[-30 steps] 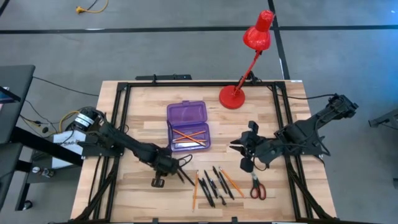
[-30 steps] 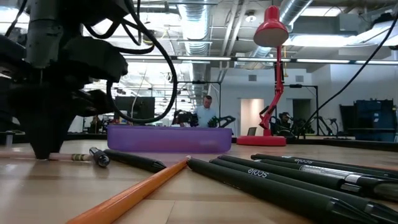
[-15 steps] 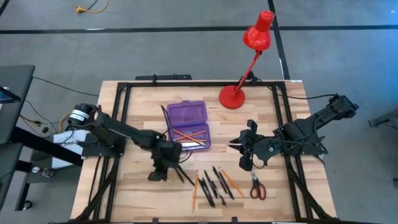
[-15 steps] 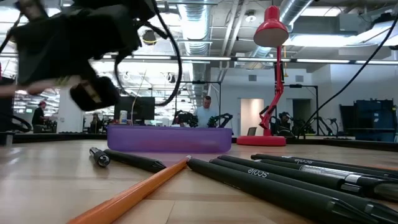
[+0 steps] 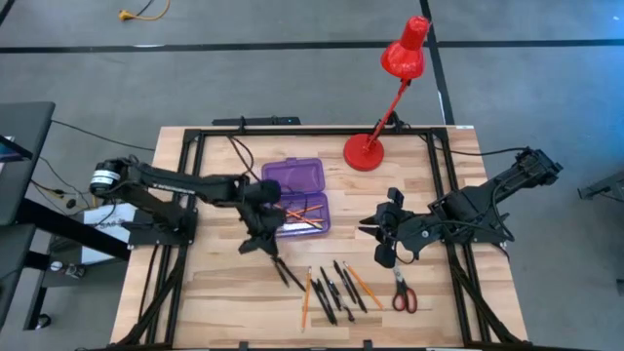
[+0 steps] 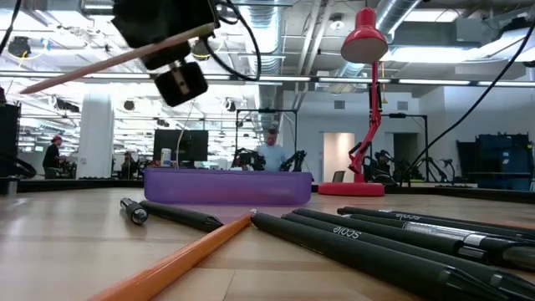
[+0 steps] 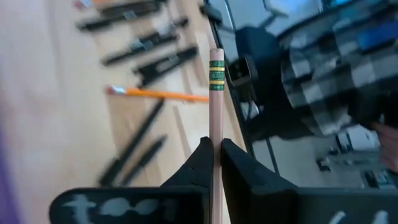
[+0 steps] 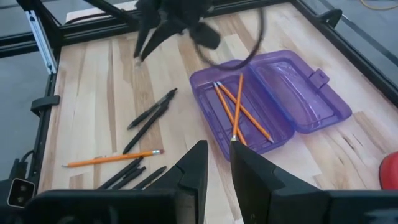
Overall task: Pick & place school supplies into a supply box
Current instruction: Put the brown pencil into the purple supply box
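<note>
The supply box [image 5: 295,200], purple and translucent, lies open at mid-table with orange pencils [image 8: 239,109] in its tray. My left gripper [image 5: 261,226] hovers at the box's near left corner, shut on a pale pencil [image 6: 84,71]. Black pens [image 5: 331,288], two orange pencils [image 5: 305,297] and red-handled scissors [image 5: 404,292] lie flat near the front edge. My right gripper [image 5: 375,231] hangs to the right of the box. Its fingers [image 8: 202,168] stand slightly apart with nothing between them. My left gripper pinches the pencil's shaft [image 7: 216,134] between its two fingers. The pencil runs through the gap, and its green-banded end [image 7: 216,68] sticks out past the fingertips. The pencil is lifted clear of the table and slants, its long free end [image 6: 33,84] a little lower.
A red desk lamp stands on its base [image 5: 366,153] at the far right of the table. Black frame rails [image 5: 190,195] run along the table's sides. A person [image 6: 272,155] shows in the room beyond the far edge.
My left gripper has risen from the table beside the pens and gone toward the far edge, up to the box. It has tipped from pointing down to a slant. It has stayed shut, and the pencil has come up off the table with it.
</note>
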Robot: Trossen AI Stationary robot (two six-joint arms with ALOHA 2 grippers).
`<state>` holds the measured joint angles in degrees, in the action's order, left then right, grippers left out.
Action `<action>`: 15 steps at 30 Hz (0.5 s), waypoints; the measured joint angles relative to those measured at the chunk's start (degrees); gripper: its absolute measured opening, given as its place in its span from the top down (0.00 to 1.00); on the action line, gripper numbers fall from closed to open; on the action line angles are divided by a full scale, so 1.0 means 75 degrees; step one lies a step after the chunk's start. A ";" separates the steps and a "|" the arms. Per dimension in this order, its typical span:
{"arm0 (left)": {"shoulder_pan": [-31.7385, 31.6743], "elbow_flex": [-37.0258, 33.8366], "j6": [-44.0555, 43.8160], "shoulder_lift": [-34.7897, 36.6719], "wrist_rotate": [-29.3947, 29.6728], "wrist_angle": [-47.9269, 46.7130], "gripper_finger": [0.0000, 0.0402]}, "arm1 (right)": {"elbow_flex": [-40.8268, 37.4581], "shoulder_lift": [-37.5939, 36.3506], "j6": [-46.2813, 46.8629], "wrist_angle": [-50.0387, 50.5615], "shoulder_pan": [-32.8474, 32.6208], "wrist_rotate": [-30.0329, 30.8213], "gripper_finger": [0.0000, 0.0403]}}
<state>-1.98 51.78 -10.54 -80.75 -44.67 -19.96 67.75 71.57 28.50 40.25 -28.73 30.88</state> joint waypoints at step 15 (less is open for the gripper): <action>-0.2041 0.0228 0.0710 -0.0008 0.0603 0.0445 1.00 | -0.0003 0.0000 0.0007 -0.0117 0.0195 0.0008 0.85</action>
<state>-17.29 53.49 -5.21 -80.82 -40.14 -16.63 67.72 71.57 28.56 39.38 -27.27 30.94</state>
